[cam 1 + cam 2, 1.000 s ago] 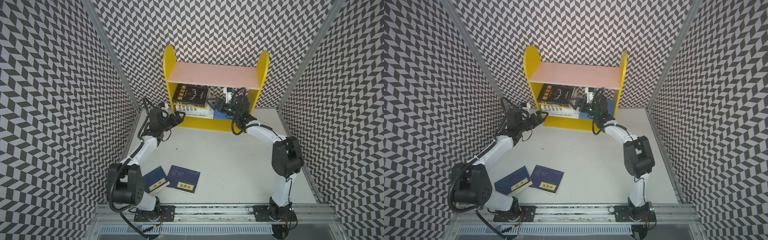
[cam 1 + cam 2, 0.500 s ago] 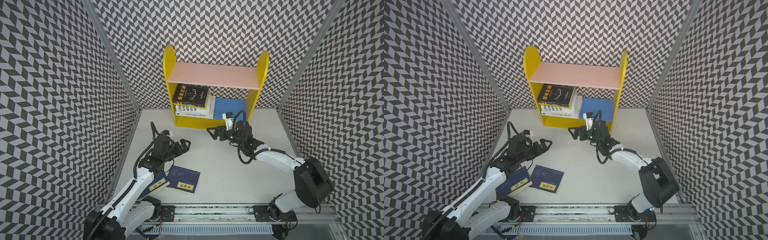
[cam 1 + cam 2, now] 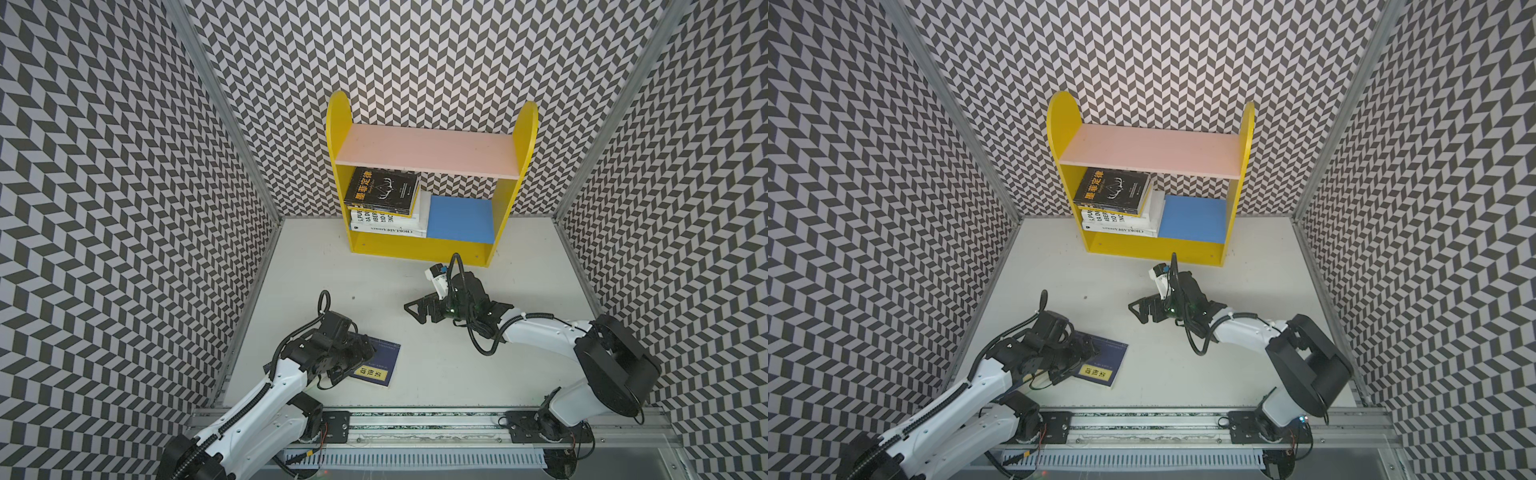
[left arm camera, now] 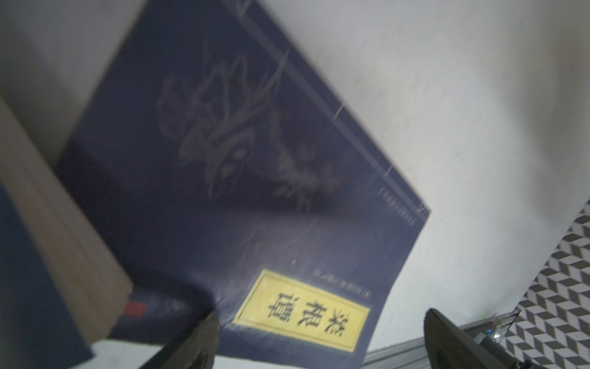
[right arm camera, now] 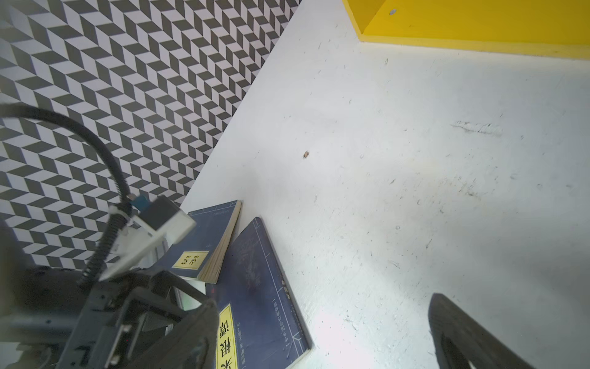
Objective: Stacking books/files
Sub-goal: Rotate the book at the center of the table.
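The left end effector (image 3: pixel 351 361) hovered close above the thin navy book with a yellow title label (image 3: pixel 384 361), its jaws spread wide and holding nothing. That book lay flat on the white table (image 3: pixel 457 374) near the front rail. A thicker navy book with a matching yellow label (image 5: pixel 207 238) sat just beside it, largely under the left arm. Its page edge met the thin book's side, though whether it overlapped was hard to tell.

The right end effector (image 3: pixel 413 314) was likewise open and empty over the bare middle of the table, well apart from both books. At the back, the yellow wooden bookshelf (image 3: pixel 419 249) held the stack on its lower level: a black book with gold lettering (image 3: pixel 382 191) on top of white books with black lettering (image 3: pixel 386 224).

The step in hand looked like picking up the thin navy book. Lying flat, it offered little to pinch from above, so one finger would need to work under a free edge, away from the thicker neighbour. A grip near the spine would likely stop the pages fanning. The right arm could steady the far side. The carry would then need to stay low enough to clear the pink upper shelf (image 3: pixel 428 151).
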{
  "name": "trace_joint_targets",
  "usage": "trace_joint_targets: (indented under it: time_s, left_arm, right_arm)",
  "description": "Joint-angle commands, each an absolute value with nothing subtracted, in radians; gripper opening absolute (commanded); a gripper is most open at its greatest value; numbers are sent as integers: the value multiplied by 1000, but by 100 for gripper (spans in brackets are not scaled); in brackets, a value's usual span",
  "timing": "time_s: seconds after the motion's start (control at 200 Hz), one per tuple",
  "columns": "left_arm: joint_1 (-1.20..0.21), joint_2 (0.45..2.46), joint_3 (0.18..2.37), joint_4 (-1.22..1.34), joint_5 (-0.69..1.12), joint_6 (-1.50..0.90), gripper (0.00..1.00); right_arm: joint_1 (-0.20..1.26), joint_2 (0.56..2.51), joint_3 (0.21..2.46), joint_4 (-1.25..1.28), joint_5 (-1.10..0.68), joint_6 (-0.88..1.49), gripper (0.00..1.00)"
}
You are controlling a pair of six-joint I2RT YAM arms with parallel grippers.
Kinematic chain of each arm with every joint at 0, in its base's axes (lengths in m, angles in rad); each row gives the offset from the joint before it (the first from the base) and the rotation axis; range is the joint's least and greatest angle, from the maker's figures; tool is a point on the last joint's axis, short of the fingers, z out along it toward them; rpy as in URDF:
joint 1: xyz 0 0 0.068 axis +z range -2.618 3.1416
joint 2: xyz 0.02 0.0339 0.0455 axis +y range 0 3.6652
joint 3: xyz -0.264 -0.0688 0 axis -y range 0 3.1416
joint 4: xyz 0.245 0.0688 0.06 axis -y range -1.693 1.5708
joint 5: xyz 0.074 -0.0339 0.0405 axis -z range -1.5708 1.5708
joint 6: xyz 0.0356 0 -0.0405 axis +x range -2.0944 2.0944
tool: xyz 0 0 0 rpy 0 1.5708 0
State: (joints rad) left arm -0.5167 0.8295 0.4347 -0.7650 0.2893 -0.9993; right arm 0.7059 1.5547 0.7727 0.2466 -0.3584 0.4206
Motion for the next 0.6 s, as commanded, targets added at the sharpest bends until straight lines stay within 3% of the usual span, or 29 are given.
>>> trace_joint_targets:
  time_s: [0.0,0.155,0.361,0.591]
  left_arm:
    - [-560,805,420,-813,321,-1086,100]
    - [-612,775,362,-808,364,-1143,100]
    - [-611,791,273,-601,364,-1150,99]
    - [-581,1094,448,-233,315,-863,98]
  right_arm:
    - [709,1583,759,274,-390,387,99]
    - [709,1597,761,268,-382,381,100]
    - [707,1612,762,269,-393,381,100]
    - [652,1617,765,252,-404,403,99]
